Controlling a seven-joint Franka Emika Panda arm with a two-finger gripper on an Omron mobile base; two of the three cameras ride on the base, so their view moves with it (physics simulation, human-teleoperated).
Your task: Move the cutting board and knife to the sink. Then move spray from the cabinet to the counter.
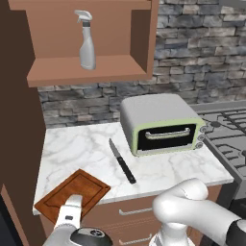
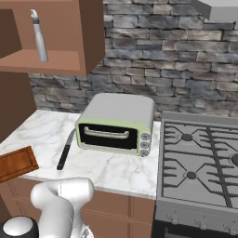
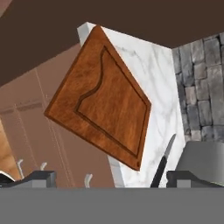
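I am on the first step, going for the cutting board [image 1: 72,194], which lies flat at the front left corner of the counter [image 1: 86,144], one corner reaching over the front edge. My gripper [image 3: 109,178] hangs above the board with its fingers spread wide apart and nothing between them; in the hand view the board sits squarely between the two dark fingertips [image 3: 39,177]. My judgement is that the next move calls for lowering onto the overhanging edge, since a flat board gives little else to pinch, then closing and carrying it to the sink. The knife [image 1: 122,161] lies just beside the board on the marble, apart from it, black handle toward me and blade pointing at the stone wall, near the toaster oven [image 1: 161,124]. The spray bottle [image 1: 86,41] stands upright on the shelf of the open wall cabinet [image 1: 91,69], waiting for the last step. Counting: one board, one knife, one spray bottle, one toaster oven, one stove [image 2: 204,162] to the right. I cannot see the sink from here.
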